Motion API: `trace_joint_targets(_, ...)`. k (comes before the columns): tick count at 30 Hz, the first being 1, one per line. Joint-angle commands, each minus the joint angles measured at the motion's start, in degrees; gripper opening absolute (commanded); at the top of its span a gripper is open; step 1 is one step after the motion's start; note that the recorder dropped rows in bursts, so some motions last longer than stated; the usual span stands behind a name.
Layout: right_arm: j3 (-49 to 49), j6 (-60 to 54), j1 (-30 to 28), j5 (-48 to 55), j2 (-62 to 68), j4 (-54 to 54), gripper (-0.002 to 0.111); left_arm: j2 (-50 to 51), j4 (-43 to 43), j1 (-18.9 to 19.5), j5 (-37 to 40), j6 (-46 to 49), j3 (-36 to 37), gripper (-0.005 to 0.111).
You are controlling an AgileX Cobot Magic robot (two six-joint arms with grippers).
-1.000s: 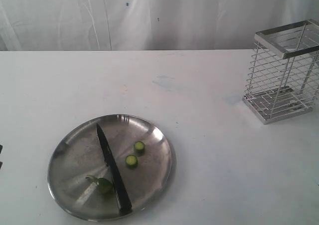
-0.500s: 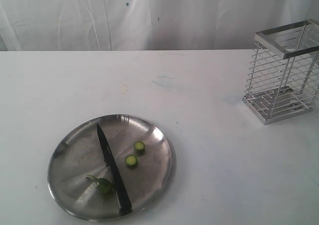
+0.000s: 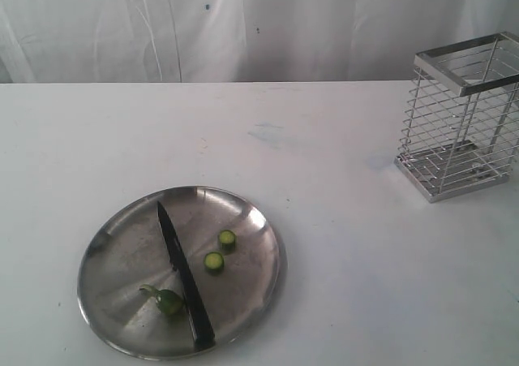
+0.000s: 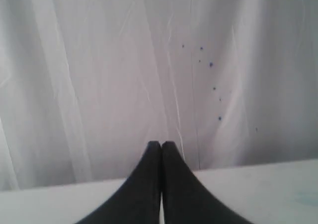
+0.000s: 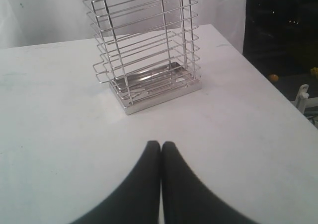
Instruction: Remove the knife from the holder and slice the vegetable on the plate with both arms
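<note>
In the exterior view the steel plate [image 3: 113, 244] lies at the front left of the white table. The black knife [image 3: 183, 275] rests across the plate, tip away from the front edge. Beside the blade lies the stem end of the green vegetable [image 3: 168, 301], and two cut green rounds [image 3: 213, 261] [image 3: 227, 238] sit on the blade's other side. The wire holder [image 3: 461, 114] [image 5: 144, 50] stands empty at the back right. Neither arm shows in the exterior view. My left gripper [image 4: 161, 143] is shut on nothing and faces the white curtain. My right gripper [image 5: 161, 143] is shut, empty, a short way from the holder.
A white curtain [image 3: 243, 25] hangs behind the table. In the right wrist view the table's edge [image 5: 278, 92] runs close past the holder, with a dark gap beyond it.
A dark bit of an arm at the exterior view's left edge one second ago has gone out of view. Knife, vegetable pieces and holder have not moved.
</note>
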Motion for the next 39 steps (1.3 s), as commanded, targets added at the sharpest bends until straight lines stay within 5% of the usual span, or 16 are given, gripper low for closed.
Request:
trace_joint_targets(1, -0.14, -0.66, 0.16, -0.43, -0.04, 0.15, 0.000, -5.37, -1.00, 0.24, 12.76, -3.55, 7.07, 0.000)
trace_joint_targets(8, -0.14, -0.66, 0.16, -0.45, -0.04, 0.15, 0.000, -7.06, -2.17, 0.34, 38.35, -3.86, 11.81, 0.000)
trace_joint_targets(14, -0.14, -0.66, 0.16, -0.45, -0.04, 0.15, 0.000, -7.06, -2.17, 0.34, 34.41, 4.73, 11.81, 0.000)
trace_joint_targets(39, -0.14, -0.66, 0.16, -0.45, -0.04, 0.15, 0.000, -7.06, -2.26, 0.34, 33.11, 4.73, 11.81, 0.000)
